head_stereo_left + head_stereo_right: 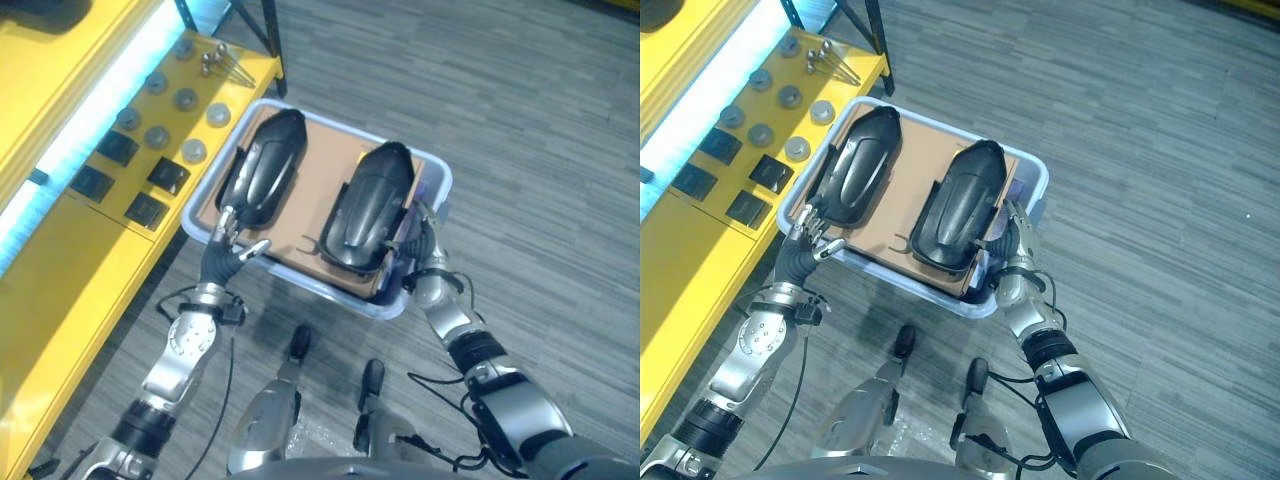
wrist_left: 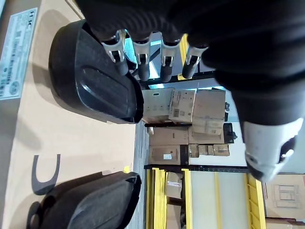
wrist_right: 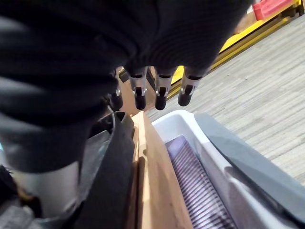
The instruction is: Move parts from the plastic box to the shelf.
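Left hand: the left hand (image 1: 228,243) sits at the near left corner of the plastic box (image 1: 432,172), fingers loosely spread and holding nothing; its tips hover at the near end of the left part.
Right hand: the right hand (image 1: 1009,243) is at the box's near right side, just beside the right part; its fingers (image 3: 161,93) hang spread over the cardboard's edge, and they grip nothing.
Box: pale, translucent, standing on the grey floor (image 1: 540,120) just beside the shelf, with a flat cardboard sheet (image 1: 322,180) laid across its top.
Left part: a glossy black moulded shell (image 1: 264,165) lying on the cardboard, long axis pointing away from the robot.
Right part: a second black shell (image 1: 372,205) lying beside the first, apart from it, on the same sheet.
Shelf: the yellow shelf (image 1: 90,290) to the robot's left carries black square pieces (image 1: 148,210), round grey discs (image 1: 186,98) and a few bolts (image 1: 222,63) at its far end.
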Controlling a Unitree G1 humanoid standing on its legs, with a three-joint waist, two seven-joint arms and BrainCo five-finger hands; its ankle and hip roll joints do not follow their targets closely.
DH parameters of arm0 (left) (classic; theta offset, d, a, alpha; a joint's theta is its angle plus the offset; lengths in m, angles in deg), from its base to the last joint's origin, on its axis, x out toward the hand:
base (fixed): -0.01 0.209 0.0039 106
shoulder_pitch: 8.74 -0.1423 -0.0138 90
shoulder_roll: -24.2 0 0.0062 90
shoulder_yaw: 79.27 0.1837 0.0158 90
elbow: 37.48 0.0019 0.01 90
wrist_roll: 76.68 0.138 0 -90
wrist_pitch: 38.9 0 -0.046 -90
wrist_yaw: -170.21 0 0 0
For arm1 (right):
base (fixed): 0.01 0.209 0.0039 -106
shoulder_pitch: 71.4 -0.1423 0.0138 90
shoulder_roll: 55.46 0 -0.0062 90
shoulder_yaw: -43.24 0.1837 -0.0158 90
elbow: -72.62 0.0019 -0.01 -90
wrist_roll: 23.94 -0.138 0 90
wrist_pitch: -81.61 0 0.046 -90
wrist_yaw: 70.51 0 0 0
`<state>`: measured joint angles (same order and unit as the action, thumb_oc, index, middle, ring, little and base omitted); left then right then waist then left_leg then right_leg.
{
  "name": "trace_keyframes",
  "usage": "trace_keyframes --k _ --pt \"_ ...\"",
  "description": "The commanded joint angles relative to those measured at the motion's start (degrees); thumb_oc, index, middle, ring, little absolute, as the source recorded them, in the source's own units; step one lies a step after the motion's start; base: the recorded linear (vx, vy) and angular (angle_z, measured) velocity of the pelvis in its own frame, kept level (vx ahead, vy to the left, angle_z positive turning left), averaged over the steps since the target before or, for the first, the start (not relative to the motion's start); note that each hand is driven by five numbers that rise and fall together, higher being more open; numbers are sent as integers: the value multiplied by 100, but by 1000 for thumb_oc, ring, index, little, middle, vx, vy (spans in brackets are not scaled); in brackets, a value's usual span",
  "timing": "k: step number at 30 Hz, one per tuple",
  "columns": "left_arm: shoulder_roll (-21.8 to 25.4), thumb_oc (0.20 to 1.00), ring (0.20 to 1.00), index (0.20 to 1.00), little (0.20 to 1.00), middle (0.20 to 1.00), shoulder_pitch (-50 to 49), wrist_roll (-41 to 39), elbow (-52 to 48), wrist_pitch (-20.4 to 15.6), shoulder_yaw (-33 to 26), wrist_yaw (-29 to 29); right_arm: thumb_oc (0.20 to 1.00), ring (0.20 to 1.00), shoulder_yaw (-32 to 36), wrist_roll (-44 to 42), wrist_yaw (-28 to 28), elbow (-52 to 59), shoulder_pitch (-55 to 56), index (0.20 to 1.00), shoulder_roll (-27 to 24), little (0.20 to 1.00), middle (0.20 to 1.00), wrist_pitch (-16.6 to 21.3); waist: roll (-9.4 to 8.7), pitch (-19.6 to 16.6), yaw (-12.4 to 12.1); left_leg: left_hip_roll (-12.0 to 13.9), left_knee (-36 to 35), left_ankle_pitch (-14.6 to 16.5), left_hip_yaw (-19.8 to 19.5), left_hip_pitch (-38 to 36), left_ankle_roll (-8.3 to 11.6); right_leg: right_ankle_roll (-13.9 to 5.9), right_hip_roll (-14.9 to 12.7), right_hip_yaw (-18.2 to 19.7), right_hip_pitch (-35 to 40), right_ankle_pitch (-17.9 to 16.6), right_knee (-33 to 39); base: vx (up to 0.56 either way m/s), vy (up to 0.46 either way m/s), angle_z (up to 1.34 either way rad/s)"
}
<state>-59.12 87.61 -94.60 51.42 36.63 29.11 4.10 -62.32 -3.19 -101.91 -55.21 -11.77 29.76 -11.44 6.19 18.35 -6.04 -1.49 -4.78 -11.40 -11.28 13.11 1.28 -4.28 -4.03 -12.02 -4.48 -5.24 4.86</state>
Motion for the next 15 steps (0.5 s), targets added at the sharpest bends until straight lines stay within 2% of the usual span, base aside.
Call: trace_keyframes --k 1,4,5,6,10,15 --pt "67 1000 1000 1000 1000 1000 216 72 -72 -448 69 175 1000 1000 -202 102 -302 -261 -494 1000 -16 1000 1000 -15 -86 -66 -24 40 -22 1032 544 -397 34 -361 -349 180 -18 562 14 0 0 0" --pt "49 1000 1000 1000 1000 1000 215 55 -51 -450 89 158 1000 1000 -290 6 -151 -515 -543 1000 21 1000 1000 -6 -61 -54 -35 28 -22 1027 549 -373 34 -375 -370 167 -44 549 14 0 0 0" --pt "43 1000 1000 1000 1000 1000 218 32 -63 -464 103 133 705 705 -362 -206 -13 -876 -681 705 53 705 705 33 -41 -51 -65 11 -22 1021 550 -343 39 -386 -385 147 -69 540 14 0 0 0" --pt "43 1000 1000 1000 1000 1000 204 11 -69 -468 112 113 200 200 -389 -299 58 -1022 -739 200 62 200 200 49 -36 -53 -75 6 -22 1020 551 -340 40 -390 -388 142 -75 539 14 0 0 0" --pt "66 1000 1000 1000 1000 1000 180 -23 -101 -451 90 29 200 200 -516 -793 329 -1682 -1083 200 73 200 200 213 -26 -65 -126 -6 -22 1004 549 -311 52 -401 -400 112 -95 536 14 0 0 0" --pt "56 1000 1000 1000 1000 1000 165 18 -79 -387 8 21 200 200 -448 -1337 502 -1491 -999 200 75 200 200 419 -70 -99 -98 12 -22 1018 548 -336 65 -399 -393 88 -57 564 14 10 -8 6"
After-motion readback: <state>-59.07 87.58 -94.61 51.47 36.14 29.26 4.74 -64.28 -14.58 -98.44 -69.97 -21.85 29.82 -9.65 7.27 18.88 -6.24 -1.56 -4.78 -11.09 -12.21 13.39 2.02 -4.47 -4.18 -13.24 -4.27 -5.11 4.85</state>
